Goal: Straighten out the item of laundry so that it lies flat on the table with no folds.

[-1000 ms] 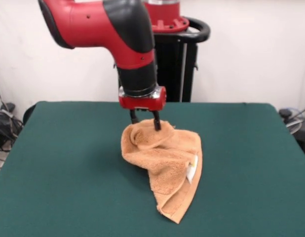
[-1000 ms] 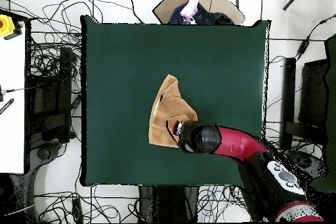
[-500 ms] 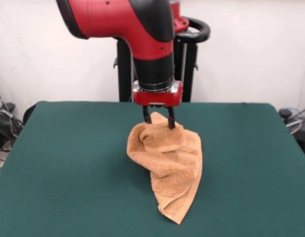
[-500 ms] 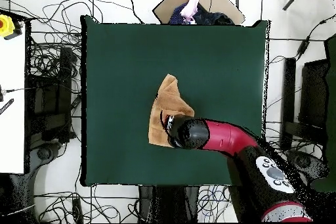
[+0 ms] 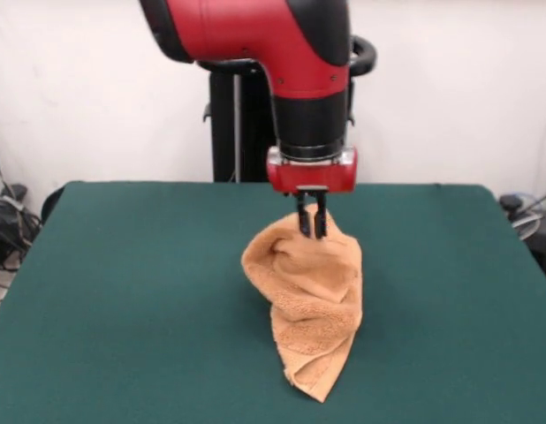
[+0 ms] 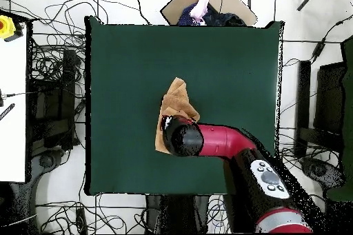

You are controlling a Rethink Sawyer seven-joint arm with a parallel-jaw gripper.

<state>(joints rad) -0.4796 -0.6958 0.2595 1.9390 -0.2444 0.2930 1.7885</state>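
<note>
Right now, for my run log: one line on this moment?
end effector: shut on towel | towel: bunched, top lifted, lower corner on table | unfolded: no

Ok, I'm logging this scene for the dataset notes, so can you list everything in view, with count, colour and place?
towel: one, orange-tan, bunched and draped near the table's middle, its top pinched and lifted, its lower end trailing on the felt.
table: one, dark green top, filling most of both views.
cables: many, dark, tangled on the light floor around the table in the overhead view.
cardboard piece: one, brown, on the floor beyond the table's top edge in the overhead view.
cloth pile: one, pink and dark, at that same edge.
arm: one, red and black, reaching down over the towel.
tool: one, black fingers under a red wrist, shut on the towel's top.
</note>
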